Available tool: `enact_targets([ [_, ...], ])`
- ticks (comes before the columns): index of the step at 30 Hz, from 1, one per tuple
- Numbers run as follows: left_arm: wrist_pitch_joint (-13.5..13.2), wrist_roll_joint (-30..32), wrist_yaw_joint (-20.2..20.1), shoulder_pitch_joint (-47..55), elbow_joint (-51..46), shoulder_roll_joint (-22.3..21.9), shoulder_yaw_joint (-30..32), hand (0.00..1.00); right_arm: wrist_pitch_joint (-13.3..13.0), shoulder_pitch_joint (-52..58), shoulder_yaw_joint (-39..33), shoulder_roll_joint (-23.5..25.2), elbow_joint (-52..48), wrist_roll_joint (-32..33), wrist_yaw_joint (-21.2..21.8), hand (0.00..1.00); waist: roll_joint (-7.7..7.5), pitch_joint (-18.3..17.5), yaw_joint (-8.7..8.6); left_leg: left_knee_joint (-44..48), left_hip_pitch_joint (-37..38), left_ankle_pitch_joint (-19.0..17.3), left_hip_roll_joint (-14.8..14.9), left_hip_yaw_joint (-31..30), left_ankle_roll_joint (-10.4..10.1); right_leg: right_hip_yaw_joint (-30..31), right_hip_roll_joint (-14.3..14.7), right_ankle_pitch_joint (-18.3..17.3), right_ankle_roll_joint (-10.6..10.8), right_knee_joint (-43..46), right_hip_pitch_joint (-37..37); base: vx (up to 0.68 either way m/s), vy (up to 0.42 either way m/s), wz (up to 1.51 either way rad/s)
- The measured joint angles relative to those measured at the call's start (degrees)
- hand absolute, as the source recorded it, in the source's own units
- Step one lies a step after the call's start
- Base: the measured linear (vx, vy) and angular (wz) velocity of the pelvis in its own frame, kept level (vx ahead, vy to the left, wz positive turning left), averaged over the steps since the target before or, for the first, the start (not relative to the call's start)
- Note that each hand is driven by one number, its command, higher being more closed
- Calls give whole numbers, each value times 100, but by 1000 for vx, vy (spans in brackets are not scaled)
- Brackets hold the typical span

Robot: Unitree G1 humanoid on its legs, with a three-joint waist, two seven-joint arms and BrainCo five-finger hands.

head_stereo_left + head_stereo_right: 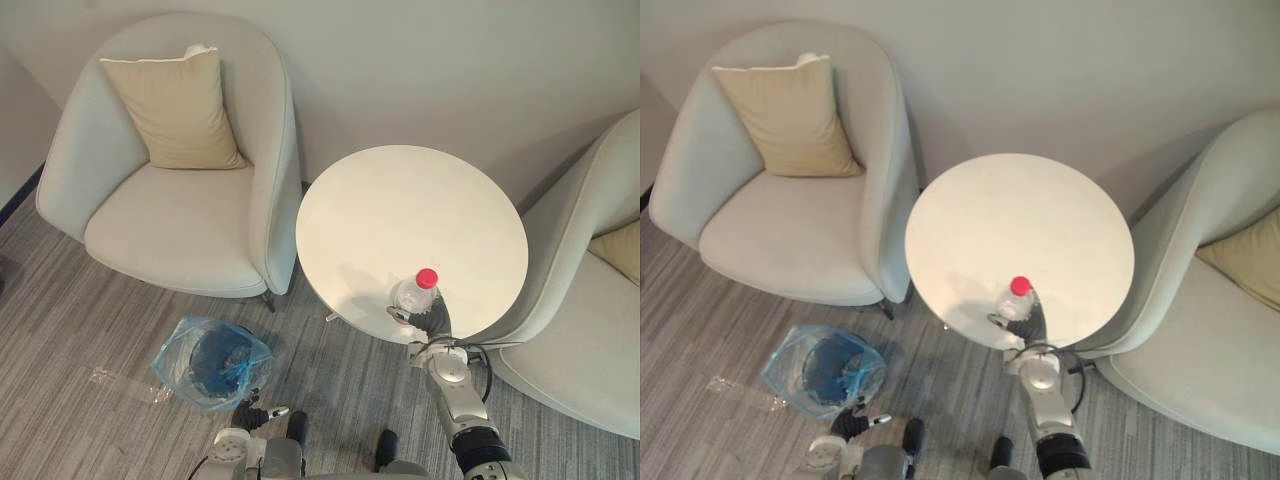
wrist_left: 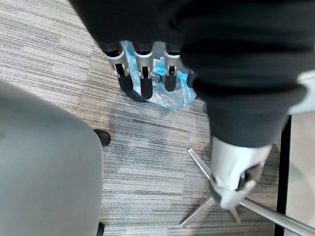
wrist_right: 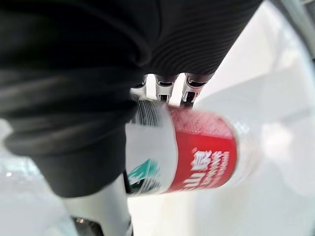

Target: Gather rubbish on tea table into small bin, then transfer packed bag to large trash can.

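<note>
Evidently the move ahead turned on one relation: the bottle [image 1: 418,292] stood upright near the front edge of the table [image 1: 400,200], while the bin [image 1: 212,362] sat on the floor well off to the robot's left and lower down. The right hand [image 1: 430,322] had its fingers and thumb still open round the bottle's lower body, so the bottle's long axis ran vertical, across the hand. The left hand [image 2: 143,69] hung low just beside the bin, fingers loosely straight and holding nothing. It was the nearer hand to the bin, yet the bottle was by the other. The bottle was clear plastic with a red cap and a red and white label. Whether any liquid remained inside could not be told.
</note>
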Motion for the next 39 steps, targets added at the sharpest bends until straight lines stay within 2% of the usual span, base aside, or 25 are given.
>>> enact_targets([
  [13,-69,0,4,-46,-49,-35,1,0,44,-43,124,-11,10,137,64,100,72,162,58,27,-4,-1,-2,-56,0,-73,0,-25,-36,19,25,0,1,2],
  [24,18,28,-39,-21,-45,-29,-2,0,-13,1309,112,-46,-1747,314,505,100,74,155,-46,28,208,-7,9,41,-4,63,-26,-143,-1,129,137,-23,2,-5],
  [29,27,127,-81,-12,31,-23,-9,0,-57,1718,120,-38,-2226,292,614,100,68,104,-183,30,239,-7,14,154,-4,202,-26,-129,12,127,102,-50,11,-12],
  [34,70,136,-114,-11,191,-12,-77,0,-90,1988,166,-39,-2614,-29,674,100,72,-34,-321,24,327,-7,25,281,-4,337,-25,-73,30,69,108,-22,12,-14],
  [39,82,140,-103,-11,265,-4,-176,0,-136,2094,213,-50,-2721,-587,658,100,76,-150,-337,24,406,-7,32,385,-4,416,-15,60,26,-101,205,-37,6,-13],
])
